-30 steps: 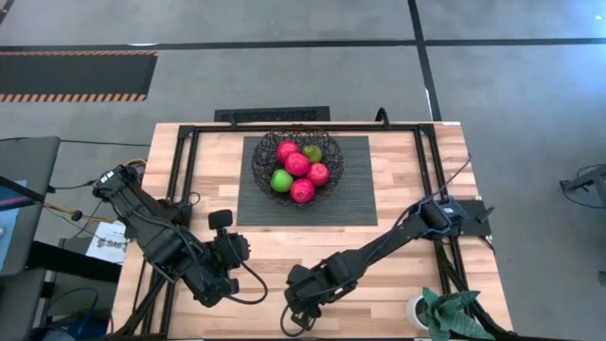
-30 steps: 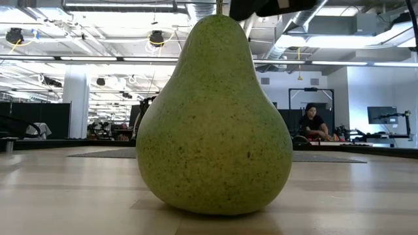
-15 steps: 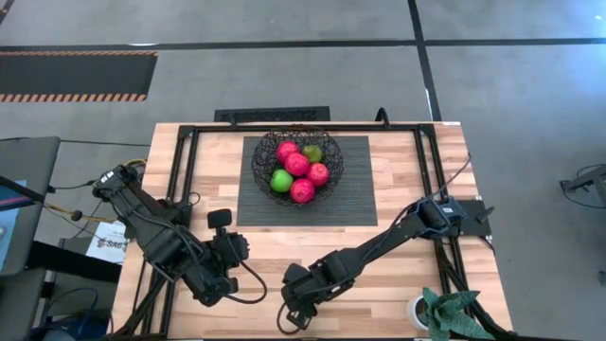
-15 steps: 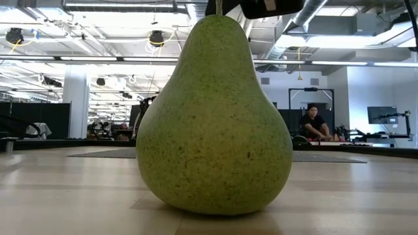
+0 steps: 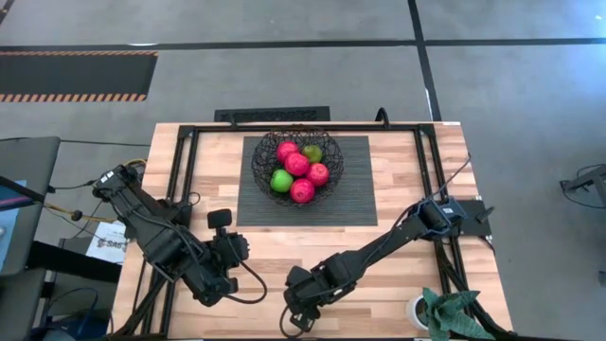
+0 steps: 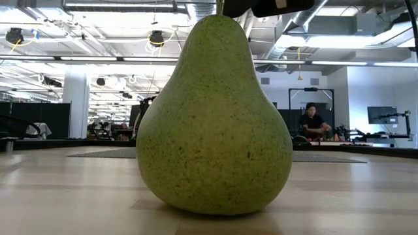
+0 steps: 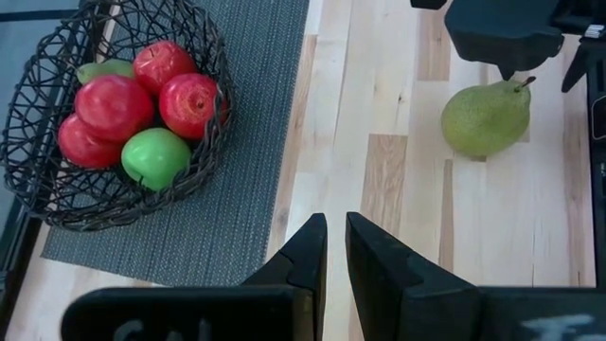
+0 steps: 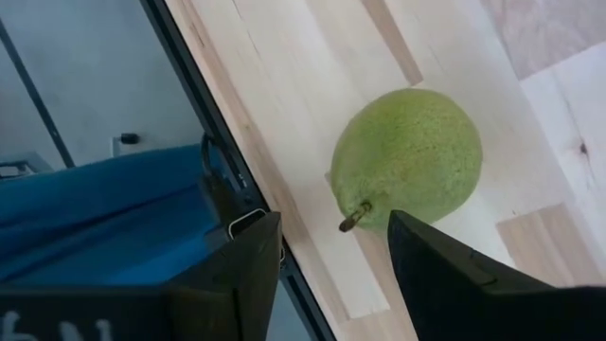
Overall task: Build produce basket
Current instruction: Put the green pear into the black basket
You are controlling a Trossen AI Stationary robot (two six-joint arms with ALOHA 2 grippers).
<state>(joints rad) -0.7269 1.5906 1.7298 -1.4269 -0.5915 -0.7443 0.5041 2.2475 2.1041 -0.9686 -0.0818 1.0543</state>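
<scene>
Landmark: round black wire basket [image 5: 297, 164], standing on a flat dark ribbed rectangular mat [image 5: 355, 194] at the far middle of the pale wooden tabletop [image 5: 398, 242].

Basket contents, high view: four shiny red round fruits [image 5: 297, 165], one bright green round fruit [image 5: 281, 180], one duller yellow-green fruit [image 5: 312, 152] at the far side. All lie inside the wire rim.

One speckled green pear [image 6: 214, 117] stands upright on the bare tabletop, well apart from the basket, toward the near edge. Stem up.

Right tool [image 8: 331, 246]: hangs directly over the pear, well to the near side of the basket. Fingers about half open, the pear's stem between them; not touching the fruit.

Left tool [image 7: 335, 248]: near side of the basket, off the mat's near-left corner. Fingers nearly pressed together, a thin gap left, pinching nothing.
</scene>
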